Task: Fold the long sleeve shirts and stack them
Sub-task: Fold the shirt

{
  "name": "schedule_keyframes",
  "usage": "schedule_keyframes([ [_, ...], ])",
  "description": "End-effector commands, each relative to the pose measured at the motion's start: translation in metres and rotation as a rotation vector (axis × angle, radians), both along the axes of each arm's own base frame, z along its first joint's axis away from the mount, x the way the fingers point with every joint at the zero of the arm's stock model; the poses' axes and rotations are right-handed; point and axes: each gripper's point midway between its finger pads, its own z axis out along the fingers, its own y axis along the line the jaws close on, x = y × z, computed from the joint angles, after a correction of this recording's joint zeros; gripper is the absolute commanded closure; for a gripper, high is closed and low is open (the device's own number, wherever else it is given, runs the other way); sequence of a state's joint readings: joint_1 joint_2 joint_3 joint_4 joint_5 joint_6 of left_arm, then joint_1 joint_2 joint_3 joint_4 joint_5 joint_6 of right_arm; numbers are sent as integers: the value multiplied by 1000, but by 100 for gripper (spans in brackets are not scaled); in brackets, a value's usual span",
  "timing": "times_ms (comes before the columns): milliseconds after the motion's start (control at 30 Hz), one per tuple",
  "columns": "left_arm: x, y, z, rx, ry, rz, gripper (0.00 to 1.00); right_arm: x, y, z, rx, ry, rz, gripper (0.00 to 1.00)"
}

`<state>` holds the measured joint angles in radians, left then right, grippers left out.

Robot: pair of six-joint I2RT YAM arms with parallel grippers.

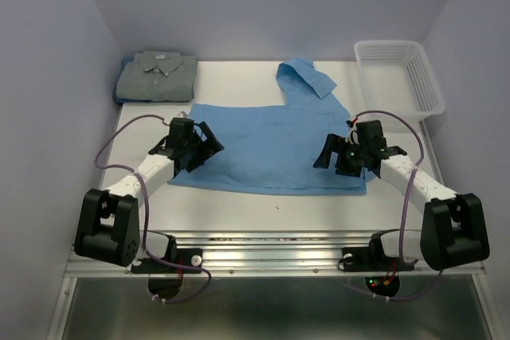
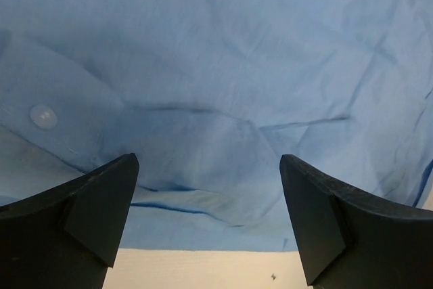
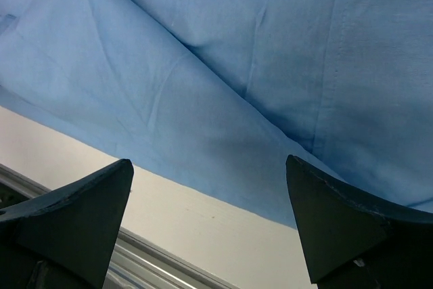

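You are mid-fold on the blue shirt (image 1: 271,145). It lies spread flat at mid-bench, with one sleeve (image 1: 307,76) sticking out toward the far edge. The grey-green shirt (image 1: 157,76) sits folded in the far left corner. The left jaws and right jaws both stand wide over the blue shirt's side edges, grasping nothing. The next move likely calls for gripping those edges and turning the cloth inward. The near hem runs close to the bench (image 1: 239,201) front. There is bare room on the left, and the basket (image 1: 402,77) crowds the far right.
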<state>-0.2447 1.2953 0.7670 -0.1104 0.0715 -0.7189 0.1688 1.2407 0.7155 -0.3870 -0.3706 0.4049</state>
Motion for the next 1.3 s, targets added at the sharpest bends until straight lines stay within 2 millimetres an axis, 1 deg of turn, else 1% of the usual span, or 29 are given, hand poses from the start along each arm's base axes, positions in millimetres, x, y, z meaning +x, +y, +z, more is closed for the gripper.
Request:
schedule_keyframes([
  [0,-21,-22,-35,-99,78,-62,1,5,10,-14,33,31,-10,0],
  [33,-29,-18,-50,-86,119,-48,1,0,7,-27,22,80,-44,0],
  [67,-31,-15,-56,-71,131,-38,1,-3,3,-33,3,105,-69,0],
  [100,-33,-13,-59,-65,140,-33,1,-7,-9,-44,-53,142,-122,0],
  [200,-38,-10,-74,-59,159,-20,1,-31,-28,-68,-139,268,-229,0],
  [333,-59,-13,-90,-85,247,-26,1,-64,-25,-82,-89,401,-284,0],
  [400,-69,-14,-90,-103,267,-23,1,-82,-30,-87,-112,458,-297,0],
  [500,-86,-10,-82,-95,284,-36,1,-99,-40,-86,-151,501,-331,0],
  [567,-89,-7,-70,-72,282,-47,1,-100,-37,-78,-129,504,-336,0],
  [600,-88,-6,-63,-58,262,-66,1,-102,-42,-71,-155,495,-354,0],
  [633,-79,-8,-50,-55,233,-78,1,-101,-46,-66,-173,477,-347,0],
  [667,-78,-6,-45,-38,232,-77,1,-95,-45,-59,-172,437,-312,0],
  [733,-64,-3,-28,-12,183,-72,1,-62,-31,-18,-95,252,-219,0],
  [767,-45,0,-5,31,124,-71,1,-46,-26,0,-71,165,-190,0],
  [800,-35,4,5,65,107,-65,1,-15,-23,36,-57,5,-160,0],
  [833,-26,9,15,99,85,-54,1,-2,-21,55,-57,-78,-136,0],
  [867,-9,22,38,170,29,-11,1,10,-21,69,-65,-138,-121,0],
  [900,1,28,43,201,20,9,1,28,-24,84,-92,-215,-124,0],
  [933,17,39,60,221,-23,50,1,46,-26,107,-124,-300,-99,0],
  [967,27,51,63,267,-35,76,1,61,-30,102,-162,-303,-106,0],
  [1000,36,59,68,277,-38,102,1,78,-27,111,-175,-358,-97,0],
  [1033,45,64,56,297,-1,109,1,92,-28,115,-208,-389,-81,0],
  [1067,61,66,66,288,-24,107,1,106,-28,118,-225,-410,-76,0],
  [1100,71,74,66,295,-21,113,1,132,-27,121,-246,-426,-74,0],
  [1133,81,75,62,298,-12,105,1,150,-30,125,-280,-445,-86,0],
  [1167,101,74,58,300,-7,96,1,165,-31,128,-319,-459,-65,0],
  [1200,111,76,55,319,-5,77,1,198,-38,133,-371,-475,-109,0],
  [1233,131,74,50,325,5,66,1,215,-44,134,-403,-473,-160,0],
  [1267,138,68,44,315,15,34,1,229,-48,134,-427,-472,-184,0],
])
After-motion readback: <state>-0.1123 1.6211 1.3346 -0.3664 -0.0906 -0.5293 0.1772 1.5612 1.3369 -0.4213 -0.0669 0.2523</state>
